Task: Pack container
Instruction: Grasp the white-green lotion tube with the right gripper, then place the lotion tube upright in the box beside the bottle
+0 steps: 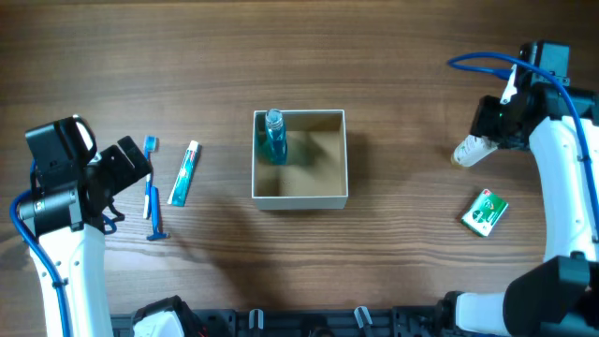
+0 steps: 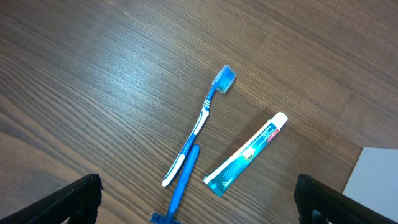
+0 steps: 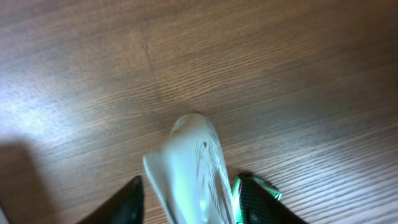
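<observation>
Showing overhead only: bottle [image 1: 274, 140] inside container [image 1: 299, 201]

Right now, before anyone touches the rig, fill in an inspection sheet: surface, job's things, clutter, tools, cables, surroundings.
Surface: wooden table, no spills seen.
Job's things: container mid-table, blue bottle in its far-left corner; toothbrush, razor and toothpaste lie left of it; green packet to its right.
Clutter: nothing seen.
Tools: left tool open, empty, near the toothbrush; right tool shut on a white tube.
Cables: blue cable loops by the right arm; another by the left.
Surroundings: nothing seen beyond the table.
</observation>
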`<action>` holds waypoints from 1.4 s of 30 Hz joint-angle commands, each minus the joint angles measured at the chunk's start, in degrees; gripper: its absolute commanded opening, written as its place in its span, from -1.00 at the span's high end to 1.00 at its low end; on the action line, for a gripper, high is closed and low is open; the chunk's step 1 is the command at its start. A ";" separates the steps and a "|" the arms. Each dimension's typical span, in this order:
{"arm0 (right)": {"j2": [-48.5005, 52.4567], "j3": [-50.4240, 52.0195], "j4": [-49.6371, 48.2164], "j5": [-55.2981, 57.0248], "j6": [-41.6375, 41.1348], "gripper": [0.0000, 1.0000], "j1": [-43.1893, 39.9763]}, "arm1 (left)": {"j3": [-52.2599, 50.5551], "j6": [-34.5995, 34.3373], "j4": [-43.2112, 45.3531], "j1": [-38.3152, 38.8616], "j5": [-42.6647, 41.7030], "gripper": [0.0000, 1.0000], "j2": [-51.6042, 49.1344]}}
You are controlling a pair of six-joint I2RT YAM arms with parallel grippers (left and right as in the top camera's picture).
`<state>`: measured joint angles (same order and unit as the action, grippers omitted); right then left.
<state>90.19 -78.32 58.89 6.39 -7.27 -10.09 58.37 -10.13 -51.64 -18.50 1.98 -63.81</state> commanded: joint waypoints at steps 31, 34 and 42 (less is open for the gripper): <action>-6.01 -22.12 4.44 -0.07 -14.36 0.91 41.03 | 1.01 0.72 0.00 -0.35 -1.36 -1.00 -0.17; -1.11 -22.14 4.04 0.09 -15.76 0.92 44.15 | 1.01 0.72 0.04 -0.35 -1.38 -1.00 -0.17; 10.93 -22.12 3.69 0.31 -18.80 0.92 45.81 | 1.01 0.70 0.04 -0.35 -1.57 -0.99 -0.17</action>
<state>99.22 -99.04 63.61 4.86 -24.27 35.66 58.37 -10.13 -51.62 -18.50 1.56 -63.81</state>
